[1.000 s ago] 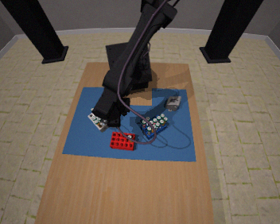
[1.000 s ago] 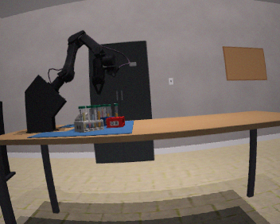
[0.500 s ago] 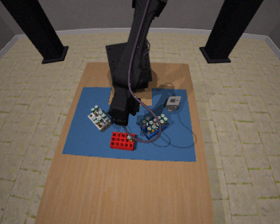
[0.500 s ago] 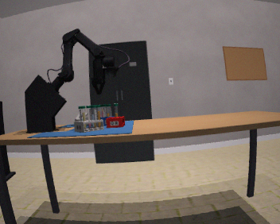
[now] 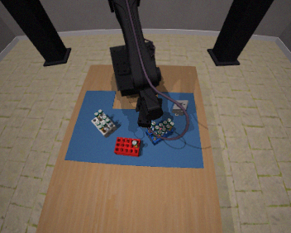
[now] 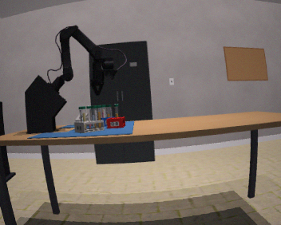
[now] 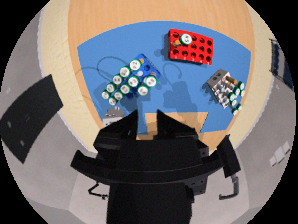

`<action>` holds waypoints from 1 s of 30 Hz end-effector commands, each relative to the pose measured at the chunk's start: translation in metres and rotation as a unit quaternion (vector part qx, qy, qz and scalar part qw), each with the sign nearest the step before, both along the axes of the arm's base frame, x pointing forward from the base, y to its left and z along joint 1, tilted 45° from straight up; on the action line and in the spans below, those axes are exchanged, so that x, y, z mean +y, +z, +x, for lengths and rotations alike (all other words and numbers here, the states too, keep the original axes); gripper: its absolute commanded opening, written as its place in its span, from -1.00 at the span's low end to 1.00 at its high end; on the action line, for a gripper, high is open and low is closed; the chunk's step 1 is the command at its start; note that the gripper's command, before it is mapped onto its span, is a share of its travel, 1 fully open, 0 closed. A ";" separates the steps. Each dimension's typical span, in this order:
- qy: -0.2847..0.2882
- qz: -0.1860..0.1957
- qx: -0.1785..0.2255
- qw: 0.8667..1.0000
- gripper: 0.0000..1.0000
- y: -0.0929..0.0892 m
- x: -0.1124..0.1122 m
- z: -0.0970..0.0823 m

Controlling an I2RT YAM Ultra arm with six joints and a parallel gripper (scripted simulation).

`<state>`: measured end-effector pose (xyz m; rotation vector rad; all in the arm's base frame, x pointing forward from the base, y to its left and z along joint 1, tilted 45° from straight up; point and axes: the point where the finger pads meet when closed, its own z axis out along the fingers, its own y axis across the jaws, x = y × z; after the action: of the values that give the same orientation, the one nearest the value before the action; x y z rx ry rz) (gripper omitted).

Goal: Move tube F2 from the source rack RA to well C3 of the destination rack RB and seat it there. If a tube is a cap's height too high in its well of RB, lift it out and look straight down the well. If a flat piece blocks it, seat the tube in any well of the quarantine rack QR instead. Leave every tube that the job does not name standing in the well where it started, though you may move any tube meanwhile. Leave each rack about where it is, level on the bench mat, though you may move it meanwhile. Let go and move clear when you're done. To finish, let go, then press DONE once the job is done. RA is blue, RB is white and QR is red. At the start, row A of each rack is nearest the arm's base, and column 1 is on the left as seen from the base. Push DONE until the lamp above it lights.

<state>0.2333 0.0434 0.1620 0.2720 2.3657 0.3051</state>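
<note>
My gripper (image 5: 144,124) (image 6: 96,92) (image 7: 147,113) is partly open and empty, high above the mat. In the top view it hangs beside the base side of the blue rack RA (image 5: 155,141) (image 7: 142,65). RA holds several tubes with white-topped green caps; their labels are too blurred to read surely. The white rack RB (image 5: 108,131) (image 6: 79,127) (image 7: 217,78) also holds several tubes, and its well C3 cannot be made out. The red rack QR (image 5: 127,154) (image 6: 121,120) (image 7: 190,59) holds one tube (image 5: 134,143) (image 6: 116,108) (image 7: 186,38), near a corner; the other visible wells look empty.
A small grey box (image 5: 180,106) (image 7: 113,114) stands on the blue mat (image 5: 176,157) (image 7: 100,50) at the base side, beyond RA. The arm's cable loops over RA in the top view. QR lies between RA and RB, farther from the base. The lamp's state is not readable.
</note>
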 end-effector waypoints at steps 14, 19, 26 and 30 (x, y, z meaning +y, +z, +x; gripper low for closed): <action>-0.060 -0.011 -0.004 0.998 -0.40 0.011 0.057 0.005; -0.060 -0.011 -0.004 0.998 -0.40 0.012 0.084 0.004; -0.060 -0.011 -0.005 0.998 -0.40 0.013 0.104 0.003; -0.065 0.003 -0.015 0.998 -0.40 0.022 0.098 0.002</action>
<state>0.2340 0.1469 0.1648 0.3669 2.3606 0.2305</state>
